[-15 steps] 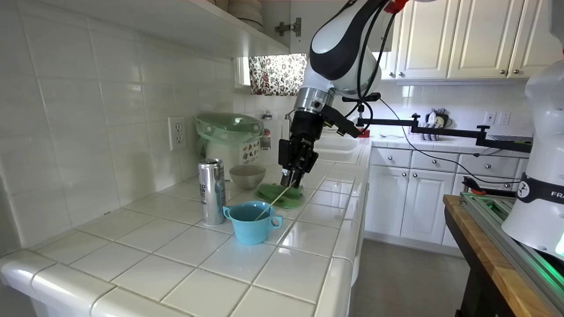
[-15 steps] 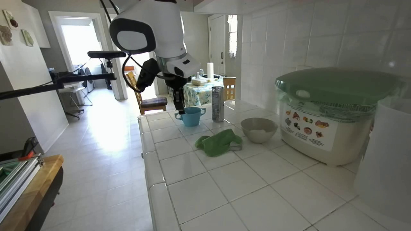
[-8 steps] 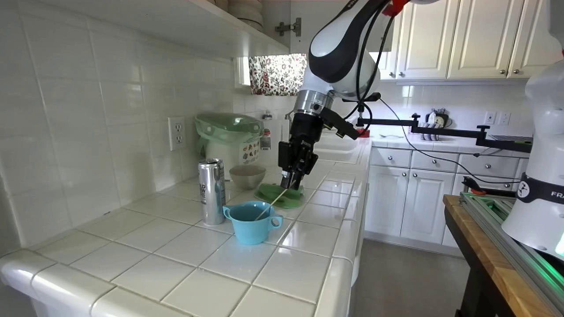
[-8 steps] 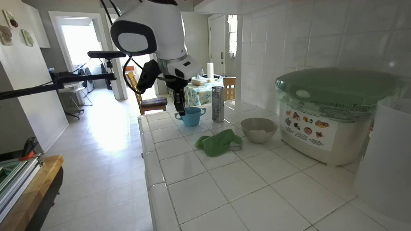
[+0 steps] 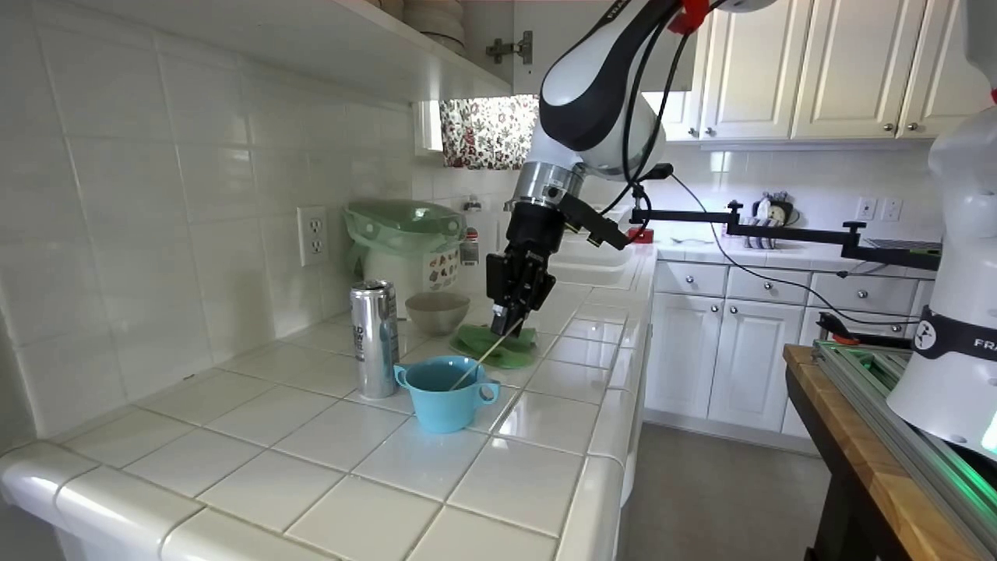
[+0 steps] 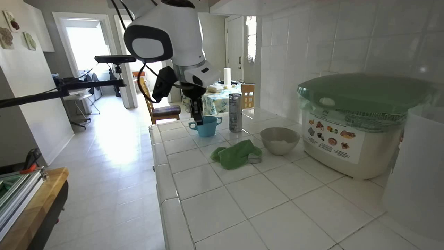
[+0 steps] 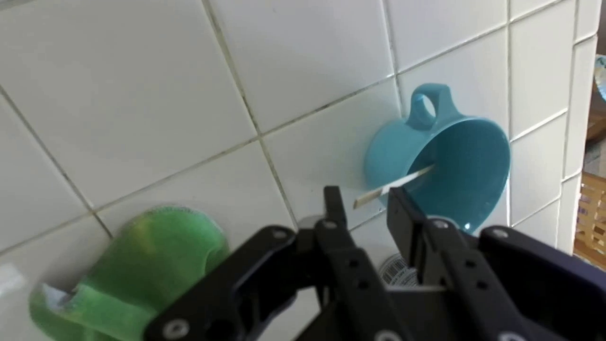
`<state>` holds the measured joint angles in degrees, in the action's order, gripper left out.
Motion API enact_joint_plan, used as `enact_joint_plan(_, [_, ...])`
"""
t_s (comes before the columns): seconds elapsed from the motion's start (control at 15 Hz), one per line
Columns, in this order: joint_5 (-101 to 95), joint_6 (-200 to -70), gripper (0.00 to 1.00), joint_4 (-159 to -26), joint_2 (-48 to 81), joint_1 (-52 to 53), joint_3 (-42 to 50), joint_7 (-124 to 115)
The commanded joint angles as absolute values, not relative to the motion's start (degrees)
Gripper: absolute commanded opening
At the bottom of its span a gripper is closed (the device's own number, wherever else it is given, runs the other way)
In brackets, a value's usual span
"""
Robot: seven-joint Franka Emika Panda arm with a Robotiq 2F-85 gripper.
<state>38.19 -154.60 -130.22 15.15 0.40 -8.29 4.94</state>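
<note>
A thin pale wooden stick leans in a light-blue two-handled cup on the white-tiled table; the black gripper hangs at the stick's upper end, jaws parted; whether they touch it I cannot tell; in an exterior view a silver cylindrical can stands just left of the cup; farther off lie a crumpled green cloth and, left of it, a round beige bowl.
</note>
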Motion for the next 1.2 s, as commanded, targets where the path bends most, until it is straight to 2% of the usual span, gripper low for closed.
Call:
enact_joint_plan(0.0, [36.8, -154.8, 0.33, -129.4, 15.5, 0.7, -8.1, 3.9])
enact_joint_plan(0.8, [37.2, -154.7, 0.31, -129.8, 15.0, 1.2, -8.6, 3.8])
enact_joint_plan(0.87, [37.2, -154.7, 0.24, -129.8, 14.9, 1.3, -8.6, 3.8])
enact_joint_plan(0.93, [37.1, -154.7, 0.23, -129.9, 14.9, 1.4, -8.6, 3.7])
enact_joint_plan(1.0, [37.0, -154.6, 0.48, -129.9, 14.9, 1.5, -8.6, 3.5])
enact_joint_plan(1.07, [37.1, -154.6, 0.46, -129.9, 14.9, 1.5, -8.5, 3.5])
enact_joint_plan(1.13, [37.2, -154.6, 0.48, -129.9, 15.0, 1.5, -8.5, 3.5])
